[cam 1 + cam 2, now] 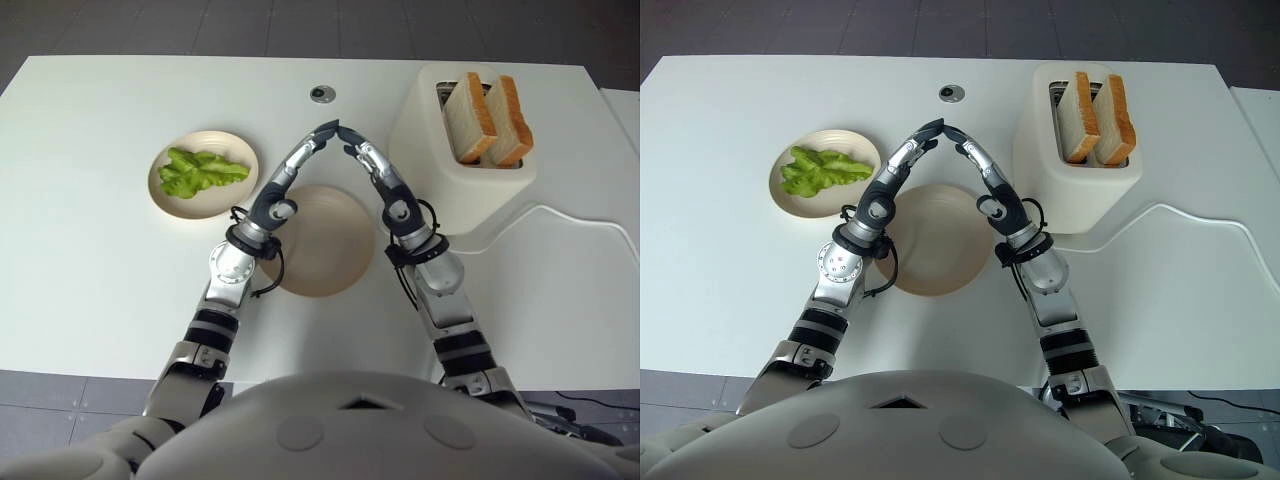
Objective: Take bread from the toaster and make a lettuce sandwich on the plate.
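Hands (285, 185) (385, 185) over plate (330, 262), maybe touching, toaster (440, 140) right

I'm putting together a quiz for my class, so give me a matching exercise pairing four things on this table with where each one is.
Things:
1 bread slices
2 lettuce
3 empty plate
4 round metal fitting

Places:
A on the small plate at left
B standing in the toaster
C far side of the table, centre
D centre, nearest the robot

Pairs: 1-B, 2-A, 3-D, 4-C
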Controlling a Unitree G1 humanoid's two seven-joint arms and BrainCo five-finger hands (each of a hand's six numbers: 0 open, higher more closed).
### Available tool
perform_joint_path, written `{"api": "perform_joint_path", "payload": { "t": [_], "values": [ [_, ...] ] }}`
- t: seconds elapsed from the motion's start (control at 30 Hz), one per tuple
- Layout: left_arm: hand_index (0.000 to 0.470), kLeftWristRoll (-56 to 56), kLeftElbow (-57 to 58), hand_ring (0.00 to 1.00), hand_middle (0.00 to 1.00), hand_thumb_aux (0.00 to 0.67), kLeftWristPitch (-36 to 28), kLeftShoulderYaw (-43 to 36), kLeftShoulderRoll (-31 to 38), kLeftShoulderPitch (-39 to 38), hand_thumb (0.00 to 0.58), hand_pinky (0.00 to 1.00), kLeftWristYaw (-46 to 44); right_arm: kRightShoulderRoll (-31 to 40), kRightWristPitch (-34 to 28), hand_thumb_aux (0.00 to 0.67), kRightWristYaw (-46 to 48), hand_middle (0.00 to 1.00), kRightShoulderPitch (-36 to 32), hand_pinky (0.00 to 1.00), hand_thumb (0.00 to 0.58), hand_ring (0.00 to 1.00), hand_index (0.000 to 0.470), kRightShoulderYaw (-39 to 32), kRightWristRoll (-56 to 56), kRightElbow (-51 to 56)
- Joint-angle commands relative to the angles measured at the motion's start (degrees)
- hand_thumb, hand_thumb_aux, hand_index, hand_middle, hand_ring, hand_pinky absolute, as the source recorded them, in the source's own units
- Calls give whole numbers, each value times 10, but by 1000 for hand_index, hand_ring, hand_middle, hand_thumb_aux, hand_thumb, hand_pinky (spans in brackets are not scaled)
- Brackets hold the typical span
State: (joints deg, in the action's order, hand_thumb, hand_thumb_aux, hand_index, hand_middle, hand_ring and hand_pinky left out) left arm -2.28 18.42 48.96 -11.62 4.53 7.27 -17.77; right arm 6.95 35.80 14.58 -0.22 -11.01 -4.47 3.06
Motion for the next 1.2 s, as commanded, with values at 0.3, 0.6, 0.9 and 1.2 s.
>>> {"api": "perform_joint_path", "payload": {
  "t": [0.3,0.6,0.9,1.2],
  "values": [
    [0,-10,1,0,0,0,-11,-17,10,-6,0,0,-6,6,-7,0,1,0,-6,0,0,0,0,8,24,-30],
    [0,15,-6,0,0,0,-15,-12,9,-2,0,0,-7,8,-9,0,-2,0,-8,0,0,0,0,15,30,-33],
    [0,42,-17,0,0,0,-16,2,6,-4,0,0,-4,71,-39,0,0,0,42,0,0,0,0,92,43,-224],
    [0,46,-21,0,0,0,-20,3,3,-6,0,0,-7,182,-88,0,-19,0,59,0,0,0,0,326,90,-242]
  ]
}}
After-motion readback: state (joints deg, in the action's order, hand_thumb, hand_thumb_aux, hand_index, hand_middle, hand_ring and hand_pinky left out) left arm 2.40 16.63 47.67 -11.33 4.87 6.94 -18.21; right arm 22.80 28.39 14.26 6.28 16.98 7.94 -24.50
